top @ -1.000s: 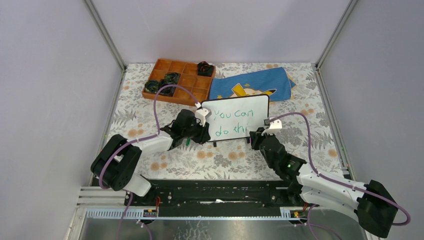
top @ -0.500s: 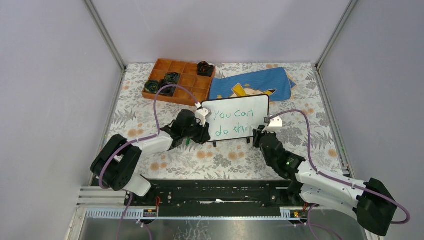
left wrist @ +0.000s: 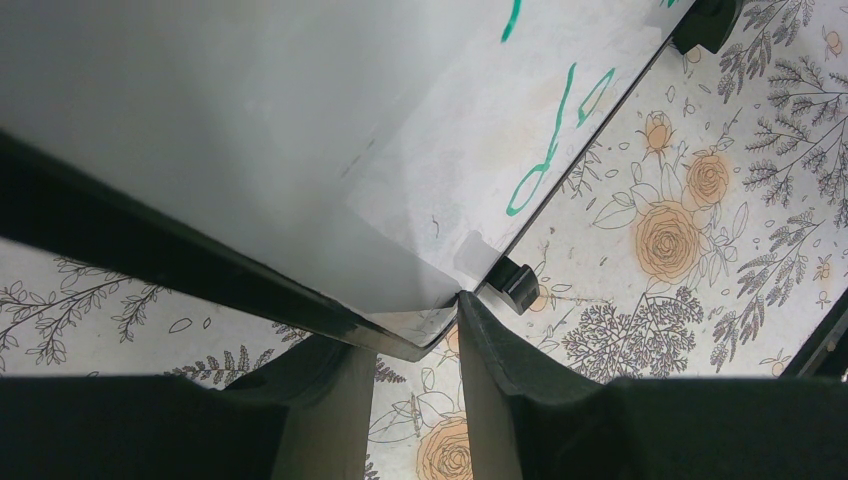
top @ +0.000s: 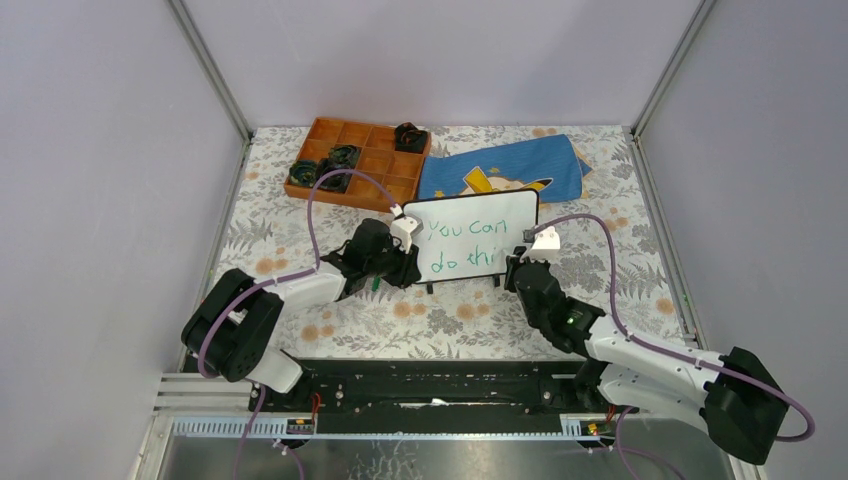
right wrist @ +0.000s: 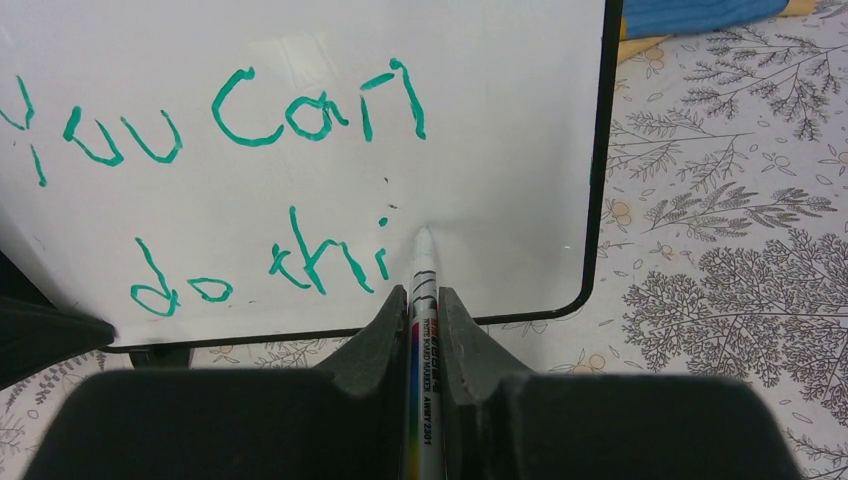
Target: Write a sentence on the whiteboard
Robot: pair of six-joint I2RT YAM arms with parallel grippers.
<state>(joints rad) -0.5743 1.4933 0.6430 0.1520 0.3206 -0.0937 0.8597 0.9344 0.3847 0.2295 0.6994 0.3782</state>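
Observation:
The whiteboard (top: 515, 215) stands upright on its black feet mid-table. On it the sentence (top: 462, 246) reads "You can" over "do thi" in green. My left gripper (top: 405, 262) is shut on the whiteboard's lower left corner. In the left wrist view the frame corner of the whiteboard (left wrist: 250, 120) sits between the fingers of that gripper (left wrist: 400, 330). My right gripper (top: 515, 268) is at the board's right side. In the right wrist view the right gripper (right wrist: 422, 300) is shut on a white marker (right wrist: 423, 262). The marker's tip rests on the whiteboard (right wrist: 500, 130) just right of the "thi" of the sentence (right wrist: 290, 120).
An orange compartment tray (top: 375, 165) with several dark items (top: 342, 158) stands at the back left. A blue cloth with yellow print (top: 510, 168) lies behind the board. The floral table cover (top: 450, 315) stretches to a black rail (top: 430, 385) at the near edge, and walls close three sides.
My right arm has shifted slightly left and closer to the board with the marker. The writing and the left arm look unchanged.

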